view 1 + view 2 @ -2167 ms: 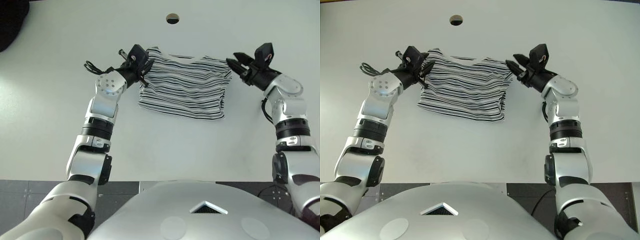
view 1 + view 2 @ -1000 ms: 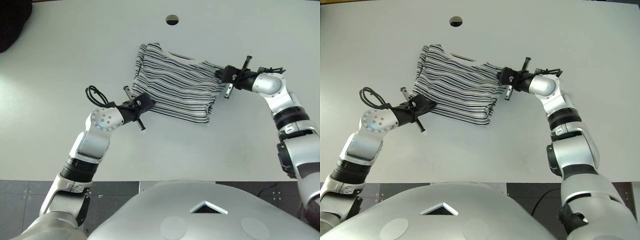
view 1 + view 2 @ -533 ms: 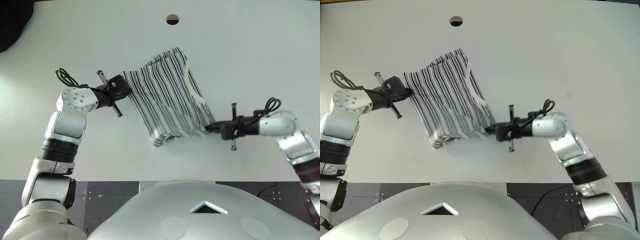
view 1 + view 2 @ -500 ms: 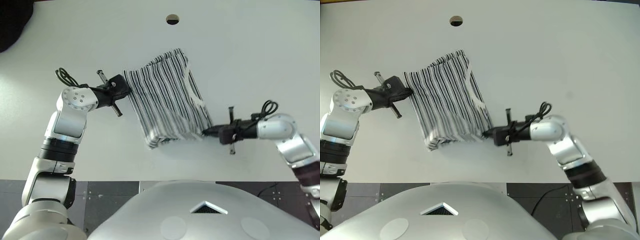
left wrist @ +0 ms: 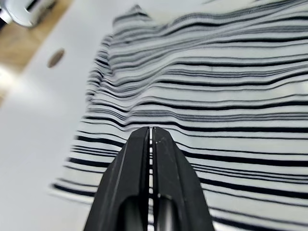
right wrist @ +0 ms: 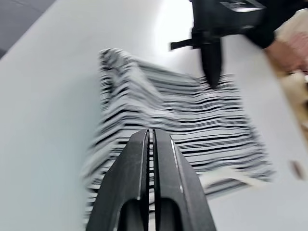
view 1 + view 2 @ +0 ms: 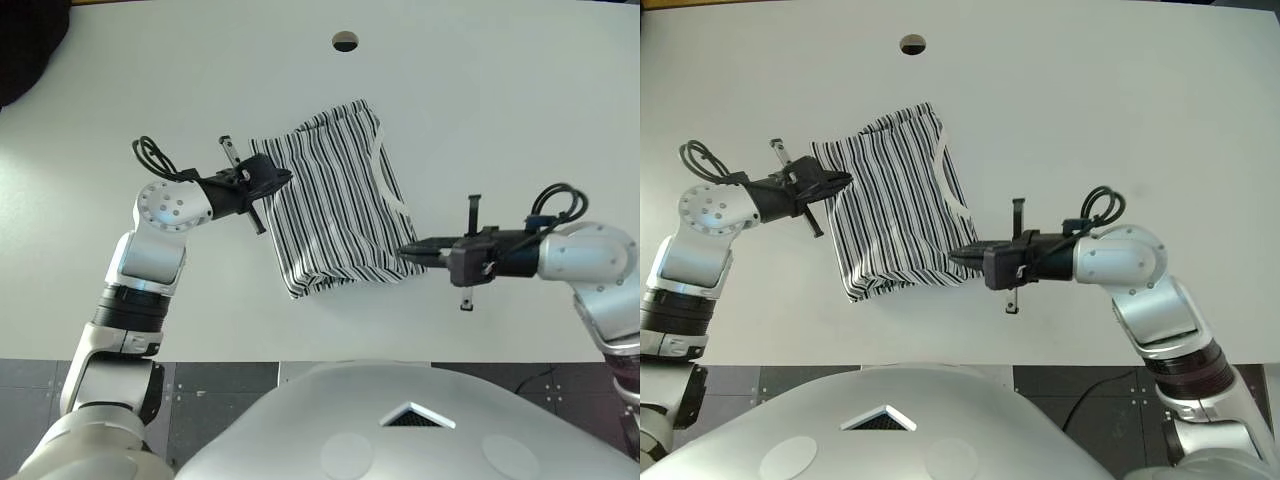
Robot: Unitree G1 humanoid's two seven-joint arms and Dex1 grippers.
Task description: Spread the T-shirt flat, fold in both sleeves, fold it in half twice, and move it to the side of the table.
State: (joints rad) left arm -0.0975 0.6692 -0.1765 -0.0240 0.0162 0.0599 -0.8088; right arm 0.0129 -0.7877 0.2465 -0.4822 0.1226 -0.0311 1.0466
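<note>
- The striped T-shirt [image 7: 335,210] lies as a compact folded rectangle on the white table [image 7: 520,100], nearer the robot than the round hole [image 7: 345,40].
- Left gripper [image 7: 283,177]: fingers pressed together, at the shirt's left edge.
- Right gripper [image 7: 407,251]: fingers pressed together, at its near right corner.
- The folding isn't done; folding the shirt in half and moving it to the table's side remain.

The white table [image 7: 500,100] carries one striped T-shirt [image 7: 335,210], folded into a rough rectangle and lying flat, set askew near the middle of the surface, well apart from a round hole [image 7: 345,40] towards the far edge.
</note>
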